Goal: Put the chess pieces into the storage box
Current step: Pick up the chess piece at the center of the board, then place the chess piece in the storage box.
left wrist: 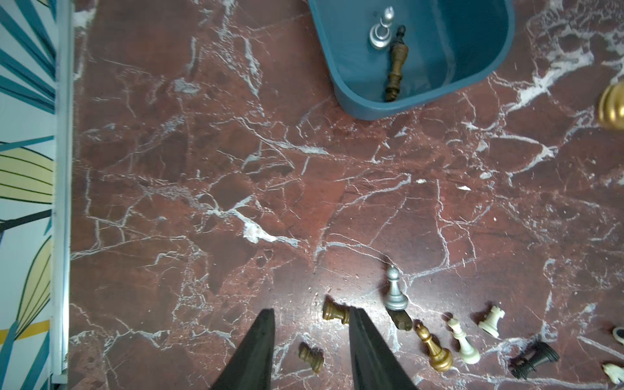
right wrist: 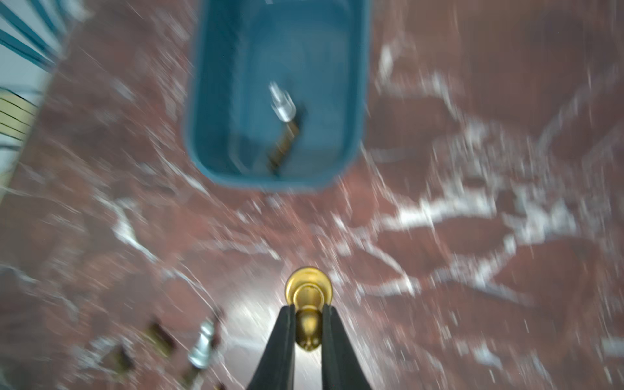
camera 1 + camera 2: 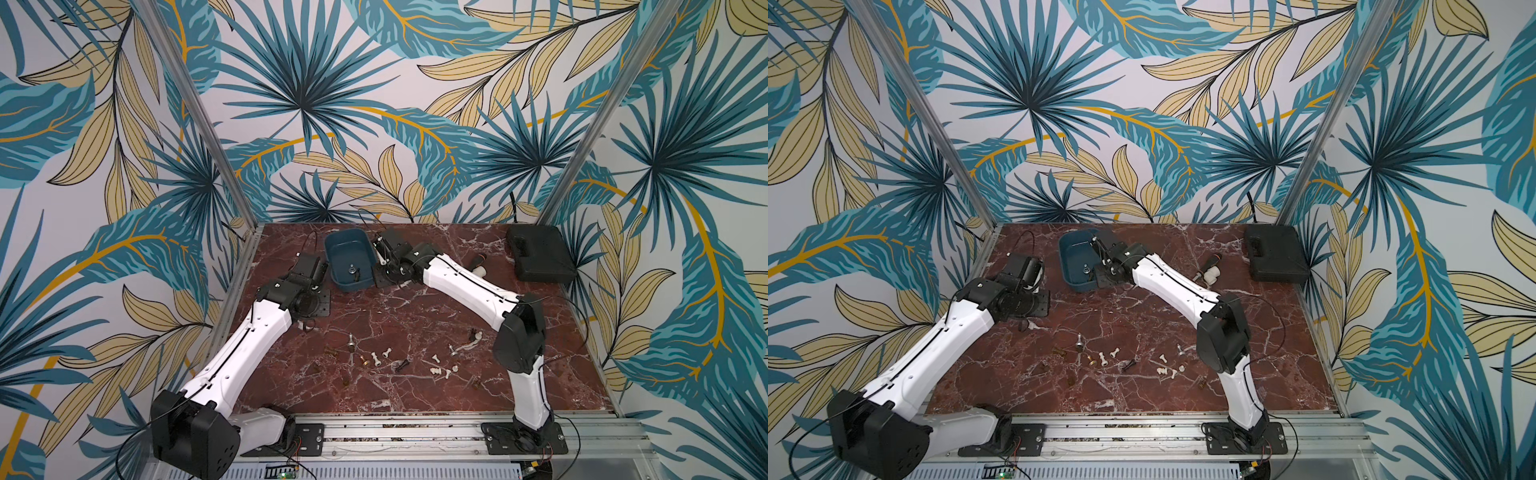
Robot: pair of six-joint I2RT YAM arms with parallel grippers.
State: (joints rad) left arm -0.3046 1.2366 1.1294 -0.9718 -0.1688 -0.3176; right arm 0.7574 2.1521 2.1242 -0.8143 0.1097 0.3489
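My right gripper (image 2: pixel 308 309) pinches 1 gold chess piece (image 2: pixel 308 287) by its slim upper body; it seems light, hard and slippery. My left gripper (image 1: pixel 310 310) stands half-open, holding nothing.

Count called, kind by kind!
One storage box (image 3: pixel 353 286) is tallied, and two are counted inside: one silver piece (image 1: pixel 381 28), one dark brown piece (image 1: pixel 396 64). One gold piece (image 2: pixel 308 293) is held above the worktop (image 3: pixel 415 316). Over a dozen loose chess pieces (image 3: pixel 375 358) are spotted there, the exact number not settled. One black case (image 3: pixel 540 257), one tool (image 3: pixel 478 262) and one white fitting (image 3: pixel 481 272) are logged.
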